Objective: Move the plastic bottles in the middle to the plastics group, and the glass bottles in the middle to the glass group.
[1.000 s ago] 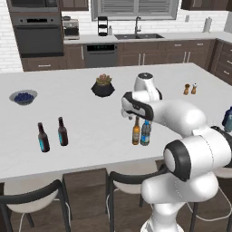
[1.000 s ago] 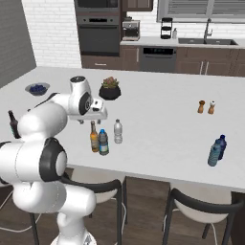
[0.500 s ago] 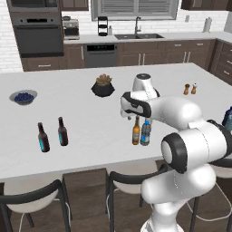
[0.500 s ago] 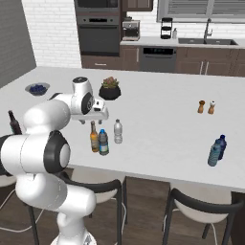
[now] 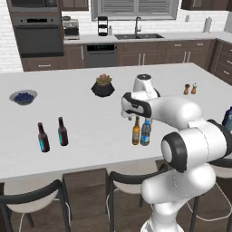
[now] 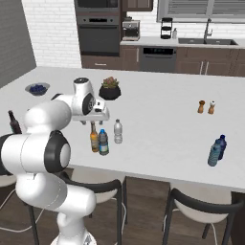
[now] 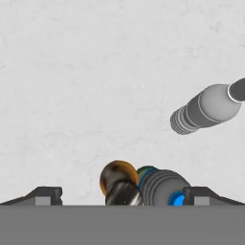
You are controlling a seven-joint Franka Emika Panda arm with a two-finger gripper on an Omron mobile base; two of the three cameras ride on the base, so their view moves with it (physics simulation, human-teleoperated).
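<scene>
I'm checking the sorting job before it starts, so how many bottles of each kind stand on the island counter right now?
Dark brown beer bottles: 2, both with teal labels
Amber beer bottle: 1
Clear water bottles in the middle: 2, one blue-banded, one pale
Blue-tinted water bottles at the far side: 2 that I can tell apart
Total: 7

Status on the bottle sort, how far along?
Done: nothing sorted. The amber bottle, blue-label bottle and pale bottle all stand mid-counter.
In hand: the gripper hangs open right above the amber and blue-label bottles, holding nothing.
Left: amber to the glass group, both plastic bottles to the plastics group.
</scene>
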